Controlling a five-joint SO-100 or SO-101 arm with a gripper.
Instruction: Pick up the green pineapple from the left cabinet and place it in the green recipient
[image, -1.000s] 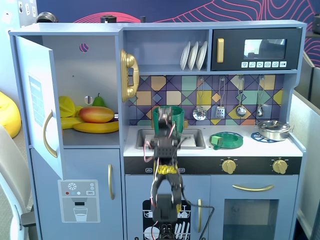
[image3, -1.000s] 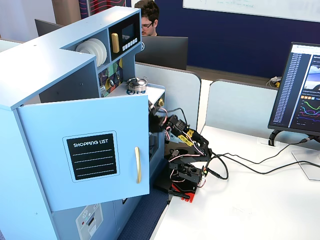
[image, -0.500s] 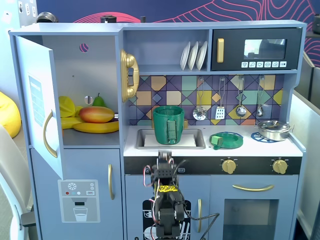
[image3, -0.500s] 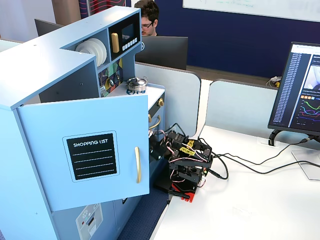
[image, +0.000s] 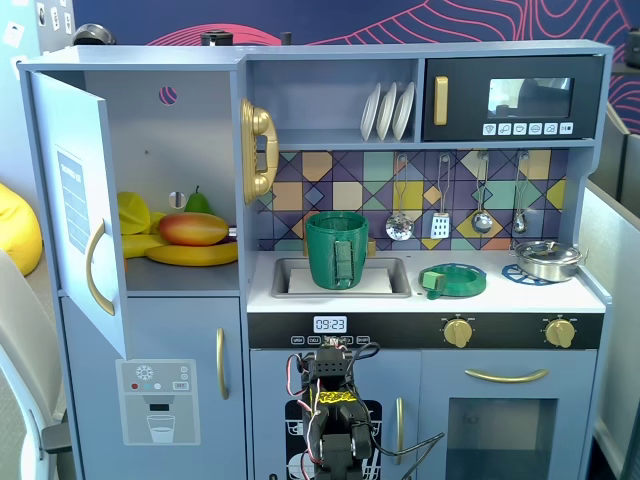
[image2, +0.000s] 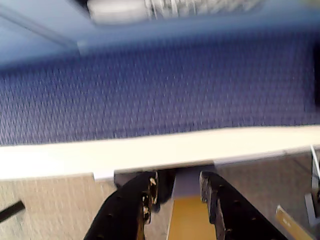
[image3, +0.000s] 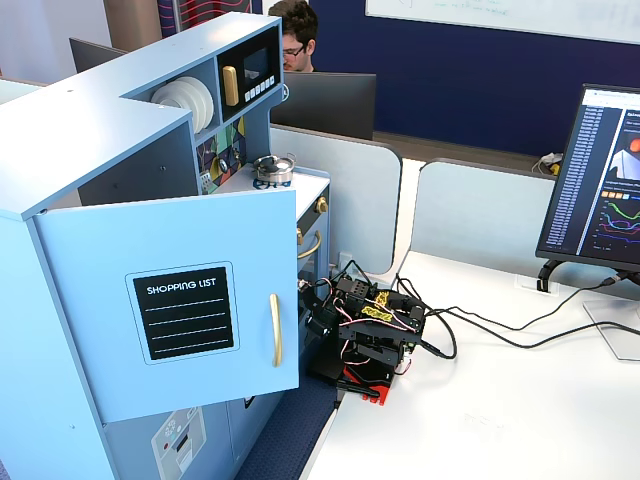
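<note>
The left cabinet stands open, its door swung out to the left. Inside I see a red-orange mango, a banana, yellow fruit and the top of a dark pear. The green pineapple does not show in any view. The green recipient, a tall dark-green pot with a strap handle, stands in the sink. My arm is folded low in front of the kitchen, far below both. In the wrist view my gripper points at the floor, its jaws parted and empty.
A flat green dish and a steel pan sit on the counter to the right of the sink. In a fixed view the open door juts out beside my arm, with cables and a monitor on the desk.
</note>
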